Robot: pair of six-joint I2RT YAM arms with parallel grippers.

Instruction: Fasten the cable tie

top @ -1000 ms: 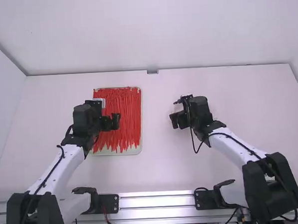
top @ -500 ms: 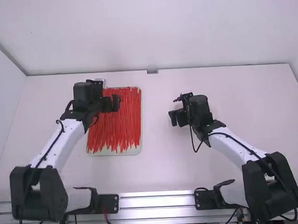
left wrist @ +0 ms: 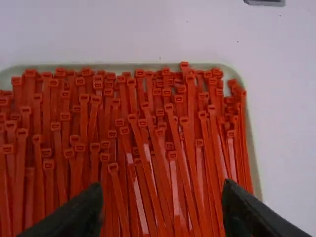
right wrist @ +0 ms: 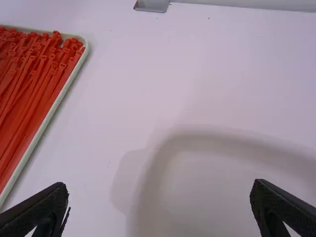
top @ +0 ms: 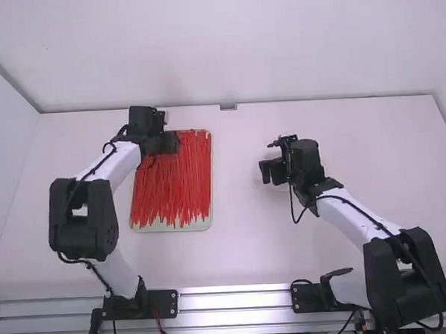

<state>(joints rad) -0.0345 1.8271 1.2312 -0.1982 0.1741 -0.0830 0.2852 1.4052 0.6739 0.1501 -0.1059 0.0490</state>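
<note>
**Q.** What lies on the table (top: pixel 318 132), largest first?

**A.** A pale tray (top: pixel 174 227) left of the middle, heaped with orange ties (top: pixel 175 181) laid lengthwise, far to near. My left gripper (top: pixel 164 145) hangs over the tray's far end. My right gripper (top: pixel 270 164) hangs over bare table, well apart from the tray. A small grey bracket (top: pixel 228 105) sits at the table's far edge.

**Q.** State of the fingers?

**A.** The right pair is spread wide, the left only part open, and both hold nothing. Ties show between the left pair, bare table between the right.

**Q.** How should a tie handle?

**A.** I judge each one light, thin, springy and slick. The heap is interlaced, so a neighbour may lift with it. The square heads (left wrist: pixel 113 167) look the stiffest, thickest part, so a pinch just behind a head on a top-lying strap seems surest. Fastening then needs the tail fed through that head, probably by my other gripper.

**Q.** What does one view add to another?

**A.** The high view gives both arms, the whole tray and the ragged tail ends at its near side. The left wrist view resolves single heads, crowded toward the far rim, and shows which straps lie uppermost. The right wrist view gives the tray's far right corner, the bracket, and a soft shadow (right wrist: pixel 212 163) on the table beneath that gripper.
</note>
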